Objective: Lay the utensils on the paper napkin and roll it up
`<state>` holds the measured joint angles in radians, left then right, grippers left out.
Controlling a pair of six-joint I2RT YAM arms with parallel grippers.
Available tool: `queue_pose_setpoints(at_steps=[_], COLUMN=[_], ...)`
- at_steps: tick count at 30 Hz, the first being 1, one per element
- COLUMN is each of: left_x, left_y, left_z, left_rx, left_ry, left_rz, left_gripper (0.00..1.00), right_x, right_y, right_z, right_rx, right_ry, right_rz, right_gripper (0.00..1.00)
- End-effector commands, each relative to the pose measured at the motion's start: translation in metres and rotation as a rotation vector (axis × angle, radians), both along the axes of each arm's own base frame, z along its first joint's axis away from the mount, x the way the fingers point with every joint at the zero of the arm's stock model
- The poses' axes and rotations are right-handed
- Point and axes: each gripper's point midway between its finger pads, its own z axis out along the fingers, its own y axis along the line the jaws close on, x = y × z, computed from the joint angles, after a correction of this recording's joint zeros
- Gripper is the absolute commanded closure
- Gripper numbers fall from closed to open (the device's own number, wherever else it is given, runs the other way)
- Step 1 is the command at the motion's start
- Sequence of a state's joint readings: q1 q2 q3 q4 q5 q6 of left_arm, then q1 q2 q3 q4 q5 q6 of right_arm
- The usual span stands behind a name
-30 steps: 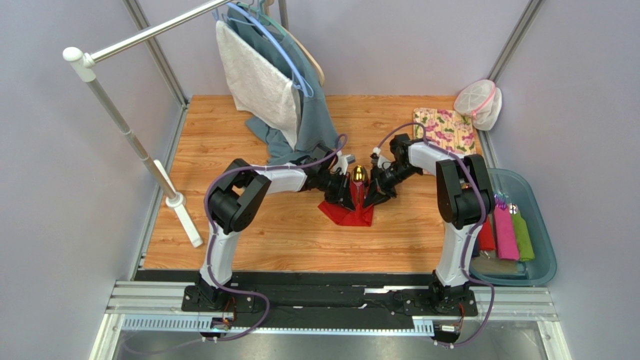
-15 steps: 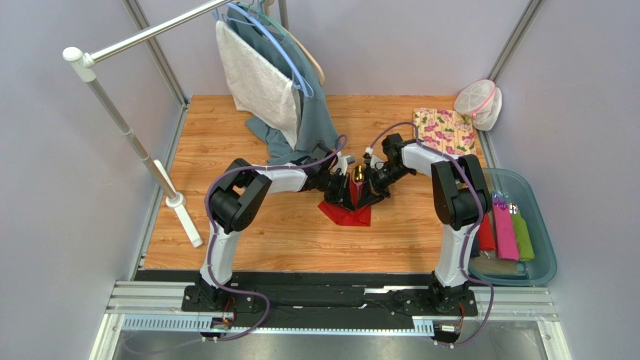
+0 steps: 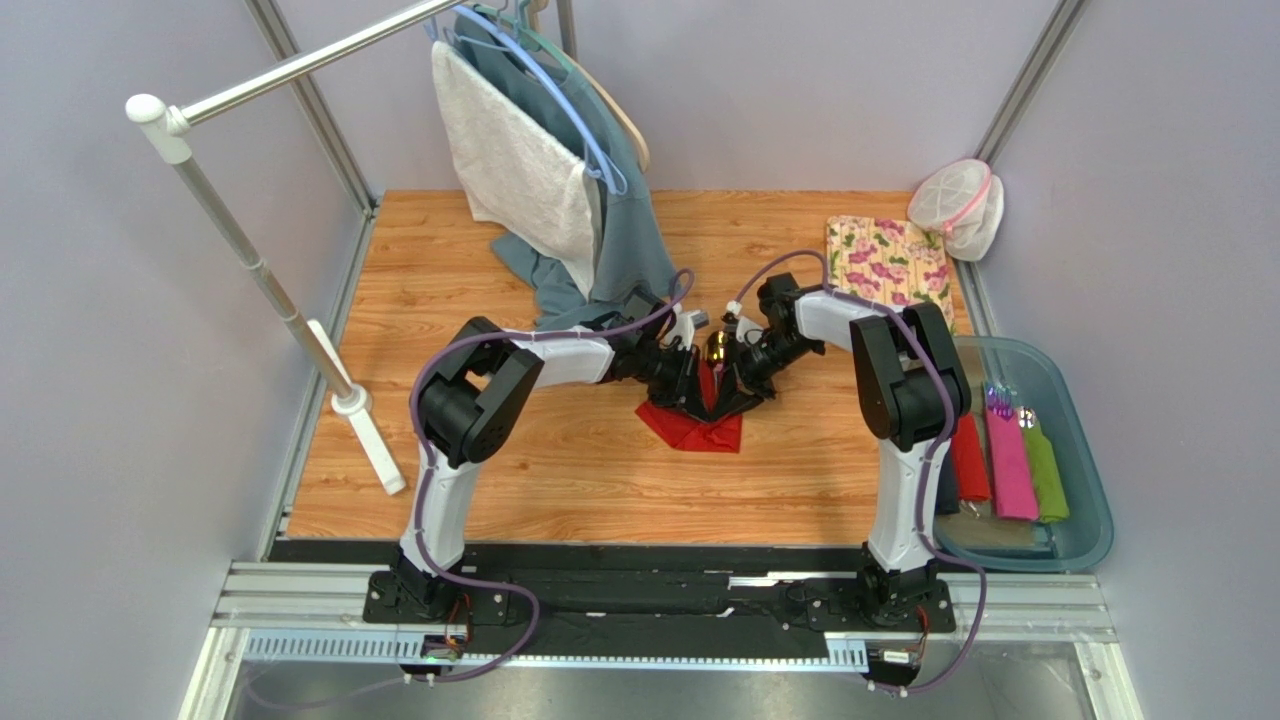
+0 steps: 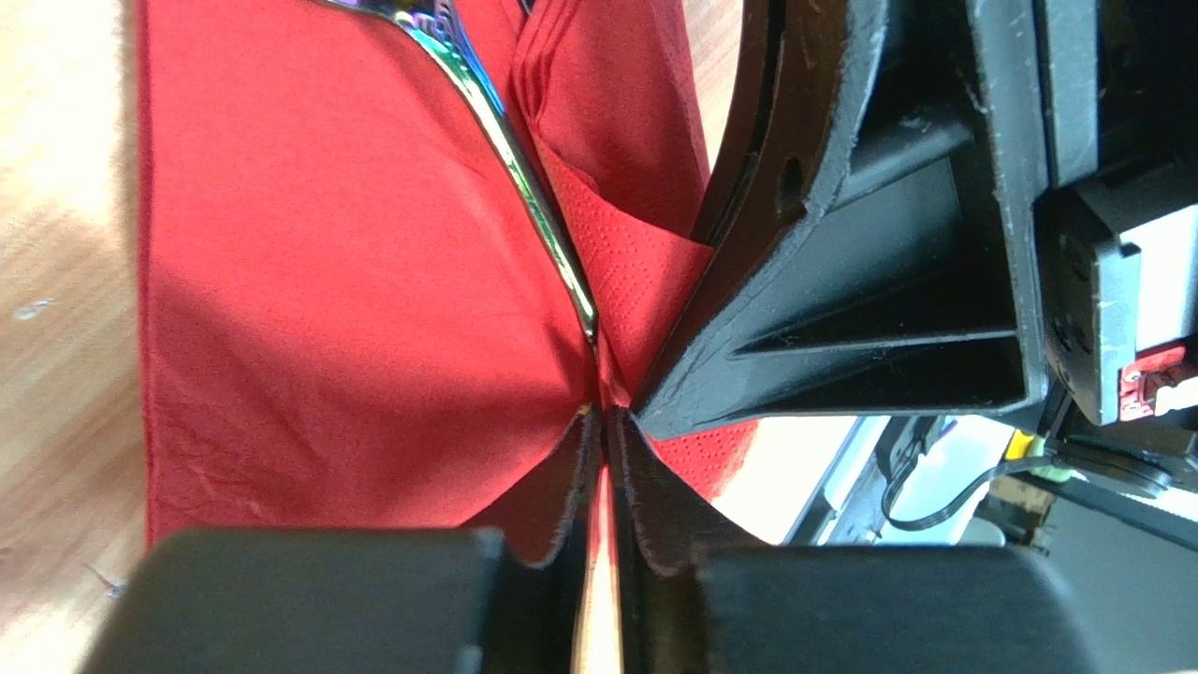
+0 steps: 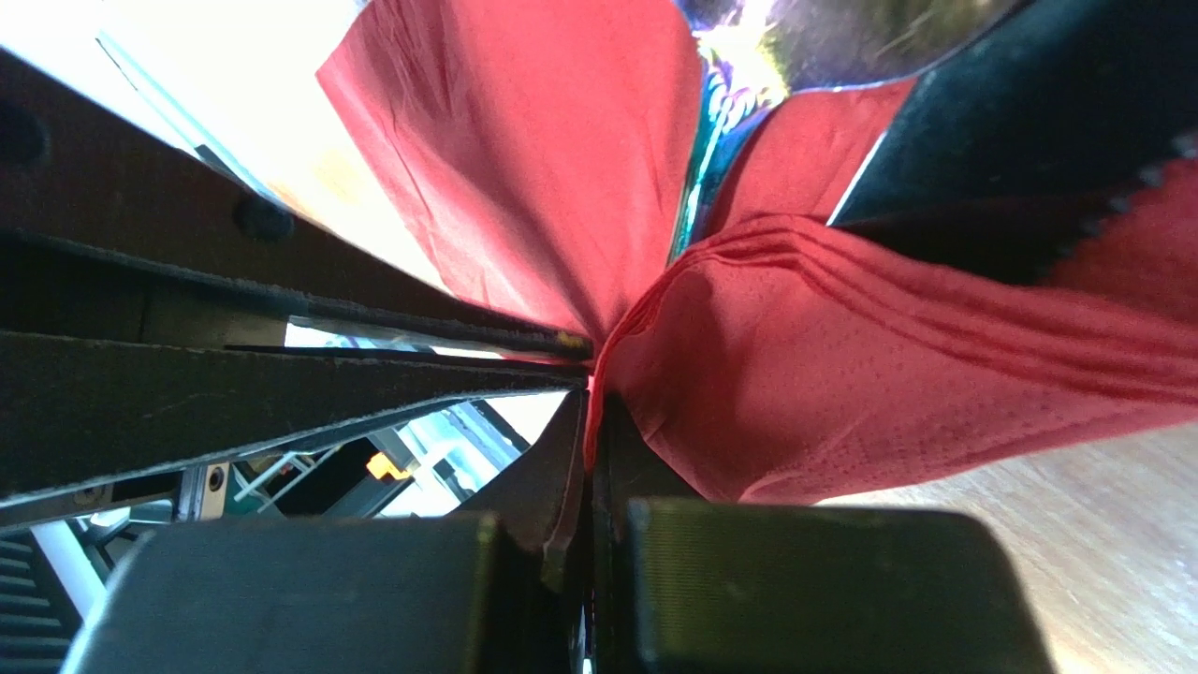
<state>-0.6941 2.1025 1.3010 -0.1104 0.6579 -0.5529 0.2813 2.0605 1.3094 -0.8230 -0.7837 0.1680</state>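
Centre of the top view: the paper napkin (image 3: 694,432) lies bunched on the bench (image 3: 526,465). Only the wrist views show more. The right gripper (image 5: 588,407) pinches a napkin fold, and the left gripper (image 4: 605,421) is barely parted at that fold, its hold unclear. An iridescent utensil handle (image 4: 513,141) lies across the red.

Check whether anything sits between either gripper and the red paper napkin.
Nothing visible does. The left gripper and right gripper both have their fingertips directly on the thin red paper napkin, pinching its gathered folds.

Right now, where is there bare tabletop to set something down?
Free: the wooden tabletop between the thin red paper napkin and its near edge; also left, beside the white rack foot. Crowded: centre, and far right around the floral yellow-pink cloth.
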Motion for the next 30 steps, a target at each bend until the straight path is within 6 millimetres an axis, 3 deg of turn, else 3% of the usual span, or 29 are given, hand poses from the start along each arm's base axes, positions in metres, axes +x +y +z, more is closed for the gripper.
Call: queue_pose_setpoints(at_steps=[1, 3, 6, 10, 18, 23, 30], left_x=[0.011, 0.014, 0.012, 0.003, -0.003, -0.005, -0.009], left_y=[-0.004, -0.001, 0.005, 0.018, 0.026, 0.026, 0.021], left_z=[0.024, 0.037, 0.047, 0.041, 0.027, 0.015, 0.009], left_rx=[-0.064, -0.095, -0.101, -0.056, -0.022, 0.015, 0.035], left_ry=[-0.046, -0.075, -0.124, -0.107, -0.079, -0.031, -0.011], left_rz=[0.03, 0.03, 0.008, -0.022, -0.039, -0.046, -0.075], left_gripper=[0.83, 0.73, 0.65, 0.62, 0.6, 0.71, 0.74], right_x=[0.008, 0.008, 0.007, 0.008, 0.014, 0.019, 0.017], right_y=[0.002, 0.001, 0.0, 0.001, 0.006, 0.012, 0.017], right_z=[-0.008, -0.009, -0.01, -0.009, 0.004, 0.018, 0.028], right_rx=[-0.006, -0.008, -0.015, -0.011, 0.017, 0.042, 0.056], right_ry=[-0.041, -0.044, -0.043, -0.052, -0.059, -0.058, -0.059], right_rz=[0.01, 0.012, 0.013, 0.017, 0.002, -0.015, -0.011], right_gripper=[1.0, 1.0, 1.0, 1.0, 1.0, 1.0, 1.0])
